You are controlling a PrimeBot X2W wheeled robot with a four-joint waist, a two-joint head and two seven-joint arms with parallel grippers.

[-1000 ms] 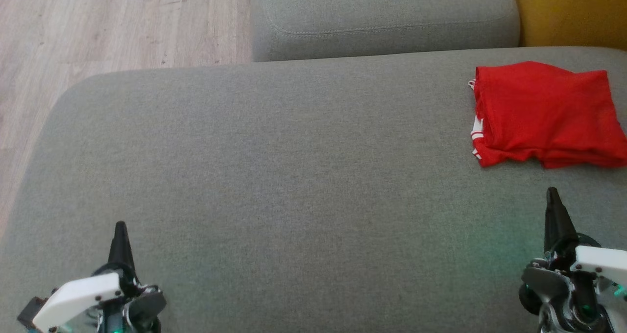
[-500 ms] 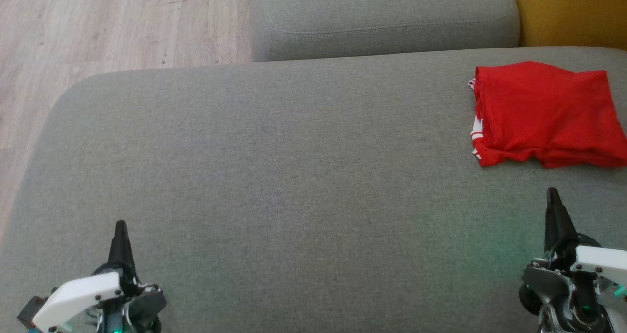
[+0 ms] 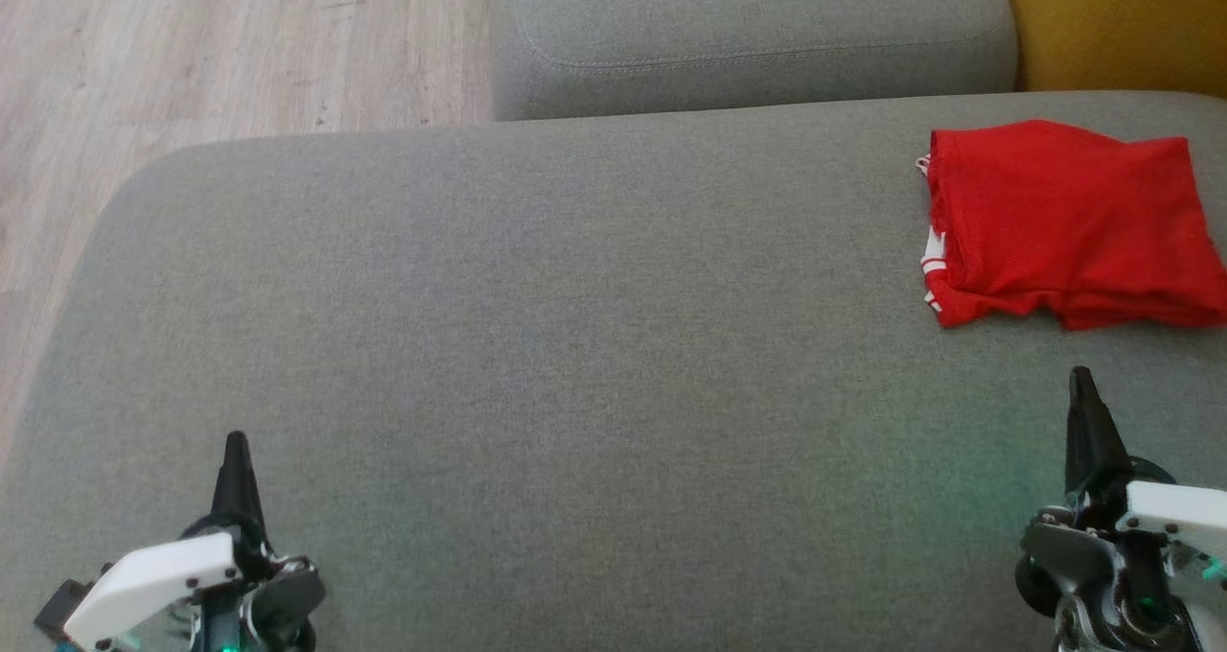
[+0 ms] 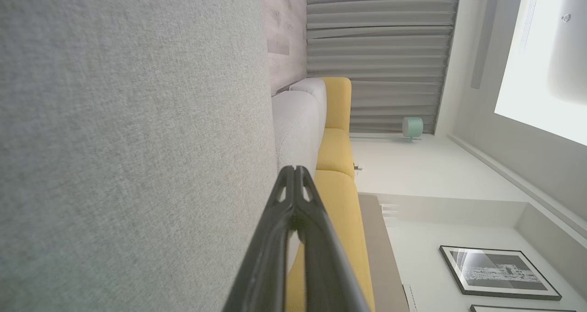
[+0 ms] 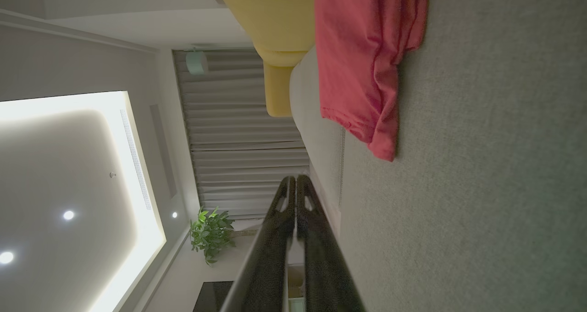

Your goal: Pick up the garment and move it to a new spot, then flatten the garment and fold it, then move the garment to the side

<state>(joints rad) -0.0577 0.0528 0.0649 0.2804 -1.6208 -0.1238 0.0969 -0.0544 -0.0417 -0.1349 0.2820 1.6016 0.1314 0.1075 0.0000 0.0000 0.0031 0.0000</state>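
unmoved — red garment (image 3: pixel 1069 225) lies folded

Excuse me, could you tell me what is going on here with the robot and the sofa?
A red garment lies folded on the right side of the grey sofa seat, with nothing touching it. The left gripper and the right gripper are both shut and empty, near the front of the seat and clear of the garment. The folding and the move to the side look done.
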